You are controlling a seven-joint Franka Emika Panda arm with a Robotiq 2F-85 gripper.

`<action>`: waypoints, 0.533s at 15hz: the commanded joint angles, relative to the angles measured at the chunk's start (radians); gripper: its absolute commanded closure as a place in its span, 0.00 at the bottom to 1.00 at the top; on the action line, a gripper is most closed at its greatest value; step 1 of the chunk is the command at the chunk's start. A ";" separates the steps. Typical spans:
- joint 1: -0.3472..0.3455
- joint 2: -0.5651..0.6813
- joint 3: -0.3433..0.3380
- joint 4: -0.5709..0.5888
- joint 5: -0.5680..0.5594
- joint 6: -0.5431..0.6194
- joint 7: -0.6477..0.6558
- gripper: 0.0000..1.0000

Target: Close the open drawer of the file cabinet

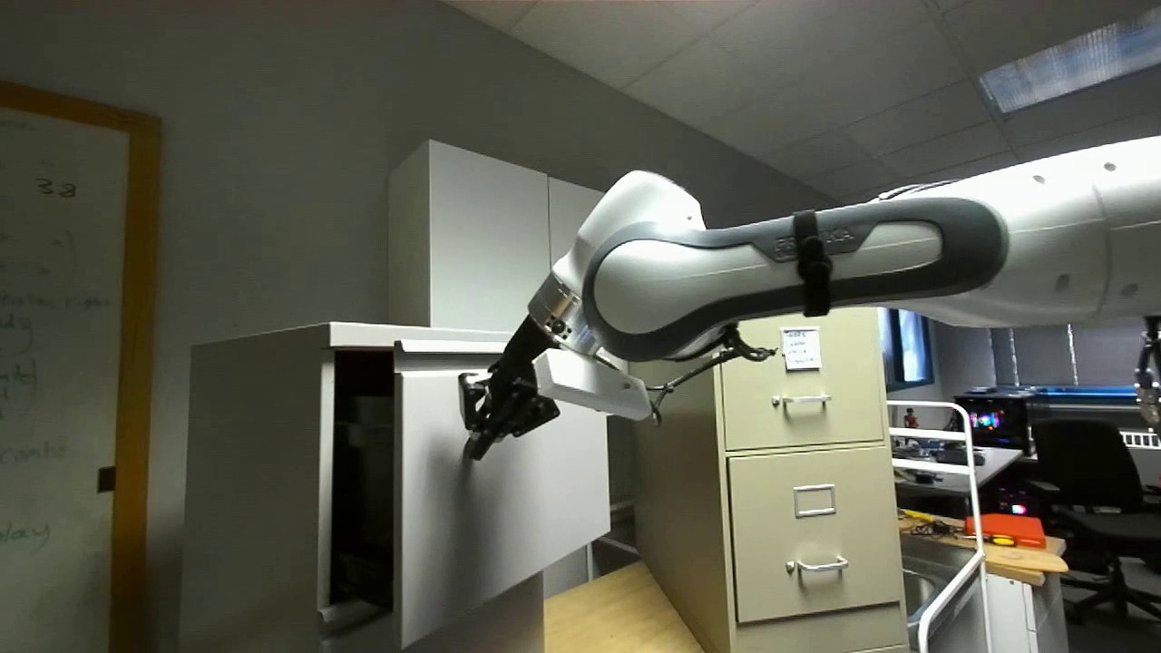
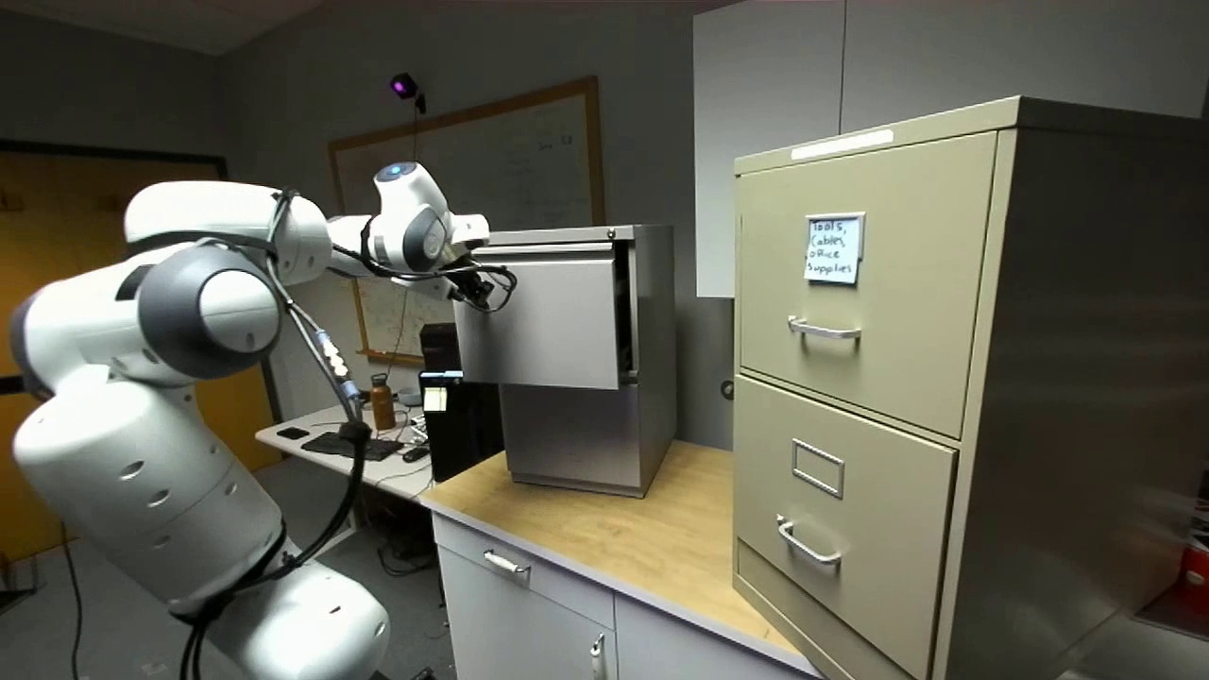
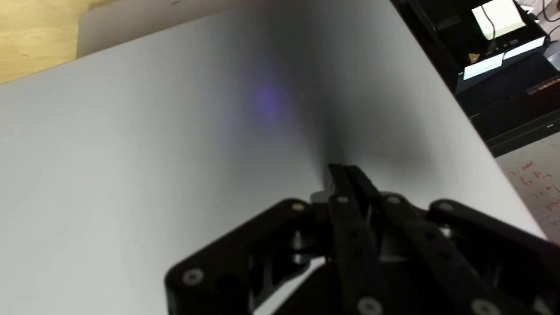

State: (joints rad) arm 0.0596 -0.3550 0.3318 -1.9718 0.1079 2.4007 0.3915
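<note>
The open drawer [image 1: 517, 517] is a large plain white flat front that stands out from the upper part of the white file cabinet [image 1: 258, 472]. A dark gap shows between the drawer front and the cabinet body. In an exterior view the drawer [image 2: 557, 331] and the cabinet side [image 2: 656, 331] show the same gap. My gripper [image 1: 475, 447] points down at the drawer front, its tips at or very near the surface; I cannot tell if they touch. In the wrist view the fingers [image 3: 343, 168] are together with nothing between them, over the white panel [image 3: 153, 153].
A beige multi-drawer cabinet [image 2: 859, 378] stands beside the file cabinet on a wooden counter [image 2: 567, 501]. A white two-door cupboard [image 1: 485, 245] hangs on the wall behind. A desk [image 2: 331, 444] with a dark computer tower [image 2: 468, 416] lies on the far side.
</note>
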 commanded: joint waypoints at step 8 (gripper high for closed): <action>0.113 0.487 -0.013 0.538 -0.207 -0.017 0.072 0.94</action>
State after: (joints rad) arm 0.1104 0.0048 0.3444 -1.6220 -0.0654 2.4216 0.4360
